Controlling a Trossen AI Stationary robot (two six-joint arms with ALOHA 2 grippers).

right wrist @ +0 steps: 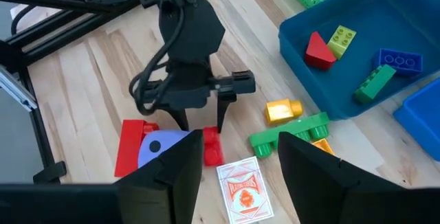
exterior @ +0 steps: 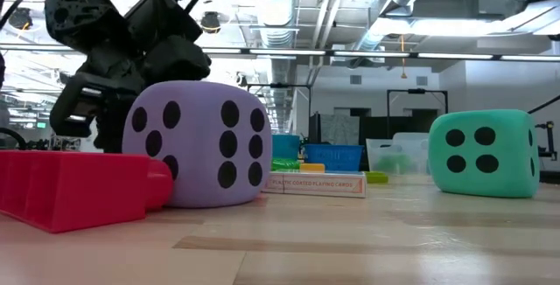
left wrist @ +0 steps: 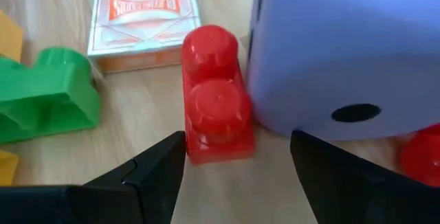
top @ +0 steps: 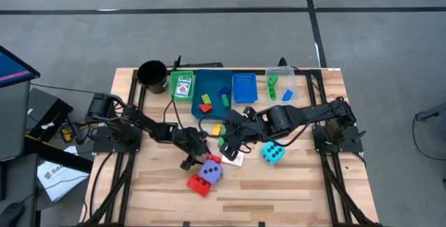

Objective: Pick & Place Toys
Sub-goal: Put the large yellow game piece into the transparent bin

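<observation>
Four containers are sitting along the far edge of the wooden surface (top: 293, 185) in the high view: a black cup (top: 152, 74), a green tray (top: 182, 85) holding a picture card, a blue tray (top: 212, 93) holding red, yellow, green and blue bricks, and a clear tray (top: 281, 85) holding a green and a blue brick. A blue basket (top: 244, 88) is lying between the last two. The left hand (top: 198, 159) is hanging beside the purple dice cube (top: 211, 170), and the right hand (top: 233, 143) is hovering near the teal dice cube (top: 272, 152).

From the low view, a card box (exterior: 317, 183) is lying flat between the two dice, its edge lettering too small to read surely.

Through the left wrist view, the left hand's fingers are standing spread on either side of a small red brick (left wrist: 216, 104), not pinching it; an orange-backed card box (left wrist: 141, 19) is lying beyond, its writing unreadable.

Through the right wrist view, the right hand's fingers are standing apart, holding nothing, above a green brick (right wrist: 287, 132) and a yellow brick (right wrist: 282, 110).
</observation>
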